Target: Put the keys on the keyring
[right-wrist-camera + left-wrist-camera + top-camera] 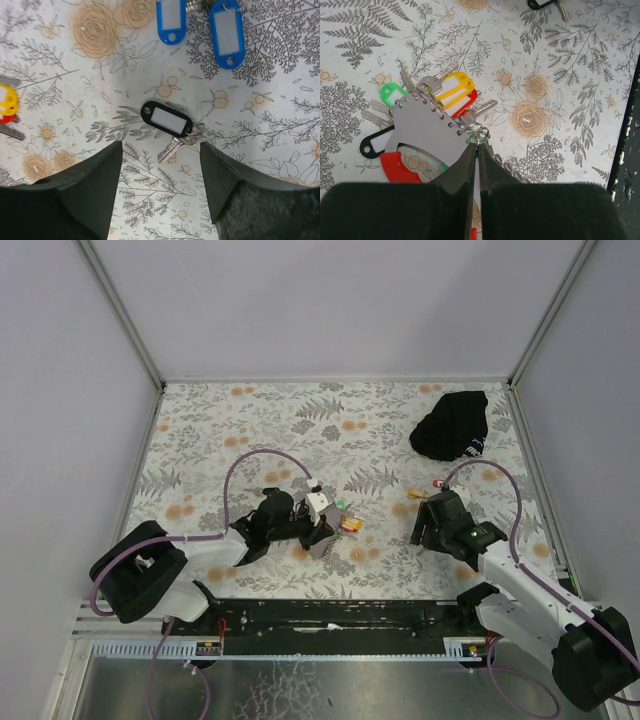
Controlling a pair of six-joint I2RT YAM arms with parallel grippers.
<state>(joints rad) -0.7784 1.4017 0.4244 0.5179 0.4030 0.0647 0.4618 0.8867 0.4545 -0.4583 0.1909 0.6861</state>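
Left gripper [476,149]: jaws pressed together, pinching the wire ring of the keyring [427,125] at its near edge. The grey strap lies flat on the floral table [570,75], running up and left from the pinch. Its red end [400,167] lies just left of the fingers.

Keys on the ring fan out around the strap, carrying a green tag [392,93], a yellow tag [452,85], a red tag [465,102] and a black tag [375,145]. Their blades rest on the table.

Right gripper [160,147]: jaws spread wide, holding nothing, low over the table. A loose black-tagged key [167,119] lies flat between the fingers. Neither finger touches it, and its blade points toward the wrist.

Two blue-tagged keys [227,30] lie side by side farther out, apart from the black one.

In the top view the keyring cluster sits near the table's middle, and a black cloth bundle [452,425] sits at the far right.
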